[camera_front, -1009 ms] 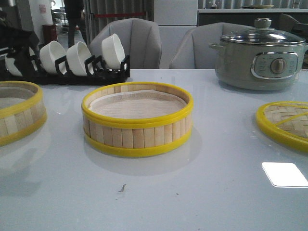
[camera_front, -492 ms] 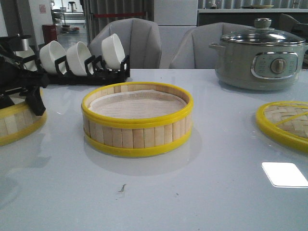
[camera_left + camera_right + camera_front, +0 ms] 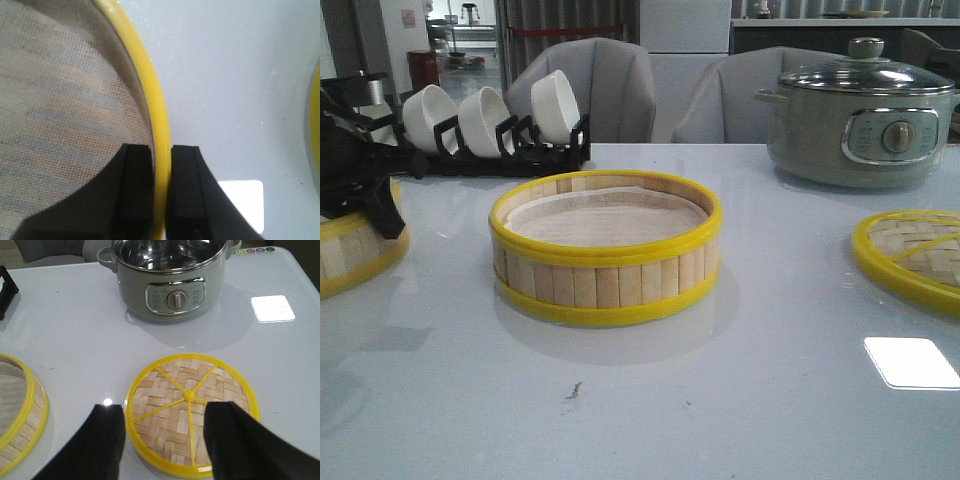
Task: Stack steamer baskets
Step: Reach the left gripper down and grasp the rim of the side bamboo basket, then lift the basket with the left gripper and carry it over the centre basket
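A pale grey, glossy bench [image 3: 790, 300] fills the foreground, and a bright rectangular patch of light [image 3: 912, 362] reflects off it near the right edge. Behind the bench stand two grey upholstered chairs [image 3: 605, 85], side by side, their backs rising above the far edge. Beyond them the room is dim: a white panel [image 3: 684, 25] sits between the chairs, a dark counter or shelf [image 3: 820, 30] runs along the upper right, and a red bin-like object [image 3: 423, 68] stands on the shiny floor far back on the left.
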Robot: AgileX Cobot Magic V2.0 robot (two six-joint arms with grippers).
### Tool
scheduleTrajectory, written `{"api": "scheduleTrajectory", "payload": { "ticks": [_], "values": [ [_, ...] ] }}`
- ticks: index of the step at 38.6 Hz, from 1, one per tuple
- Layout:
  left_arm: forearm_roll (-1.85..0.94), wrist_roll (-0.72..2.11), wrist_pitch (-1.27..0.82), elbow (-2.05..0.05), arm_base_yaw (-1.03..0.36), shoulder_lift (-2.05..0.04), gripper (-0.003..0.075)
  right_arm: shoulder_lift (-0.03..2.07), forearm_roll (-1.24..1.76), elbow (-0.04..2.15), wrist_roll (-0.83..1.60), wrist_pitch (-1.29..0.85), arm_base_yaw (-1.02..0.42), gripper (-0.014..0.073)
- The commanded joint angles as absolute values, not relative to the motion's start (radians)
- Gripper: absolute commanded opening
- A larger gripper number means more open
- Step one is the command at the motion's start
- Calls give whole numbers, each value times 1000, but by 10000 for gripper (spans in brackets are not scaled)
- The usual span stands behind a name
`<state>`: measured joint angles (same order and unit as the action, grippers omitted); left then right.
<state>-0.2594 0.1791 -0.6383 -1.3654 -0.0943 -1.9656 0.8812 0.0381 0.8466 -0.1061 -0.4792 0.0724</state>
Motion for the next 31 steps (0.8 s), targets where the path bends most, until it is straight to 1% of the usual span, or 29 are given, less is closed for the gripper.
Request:
{"api": "scheduleTrajectory", "payload": {
  "ticks": [1,6,12,20,31],
  "values": [
    [-282,175,-617,-1397,-123,-1866,89,875,24,887,-102,-404,71,467],
    [-282,175,-610,-1421,-177,-1815,89,875,24,887,-102,-404,71,467],
    [-282,175,-646,-1501,-262,-1779,89,875,24,887,-102,-402,71,467],
    [-282,166,-734,-1634,-421,-1775,89,875,24,887,-102,-401,71,467],
    [-279,166,-712,-1683,-624,-1791,89,875,24,887,-102,-401,71,467]
  ]
}}
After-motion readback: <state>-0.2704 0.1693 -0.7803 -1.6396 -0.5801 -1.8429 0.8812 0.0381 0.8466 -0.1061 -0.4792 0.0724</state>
